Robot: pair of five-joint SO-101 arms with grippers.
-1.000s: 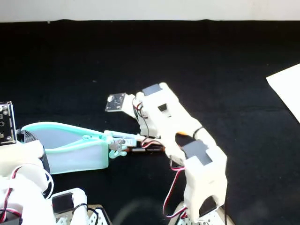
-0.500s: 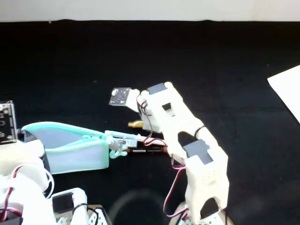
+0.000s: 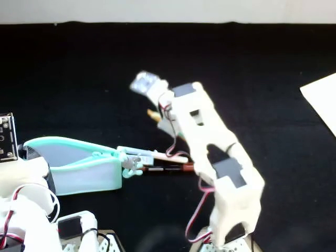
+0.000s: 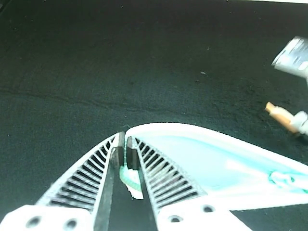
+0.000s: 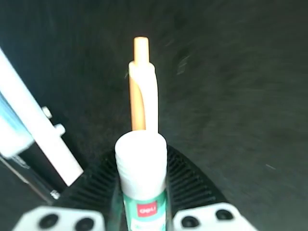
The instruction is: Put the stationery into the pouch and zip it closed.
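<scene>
The mint pouch (image 3: 79, 167) lies open on the black cloth, mouth toward the middle. My left gripper (image 4: 122, 144) is shut on the pouch's end (image 4: 211, 163) at the lower left of the high view. My right gripper (image 3: 161, 119) hangs raised beyond the pouch mouth, shut on a white tube (image 5: 142, 178) with a green label and an orange pen (image 5: 139, 91) with a white clip. The pen's tip (image 3: 153, 113) sticks out toward the left. A white pen (image 3: 155, 154) and a dark pen (image 3: 165, 169) lie at the pouch mouth.
A white sheet (image 3: 321, 100) lies at the table's right edge. A small black-and-white device (image 3: 6, 137) stands at the left edge. The far half of the black cloth (image 3: 236, 63) is bare.
My right gripper has risen from the pens by the pouch mouth and moved away from them, carrying the orange pen. The left arm and pouch have stayed put.
</scene>
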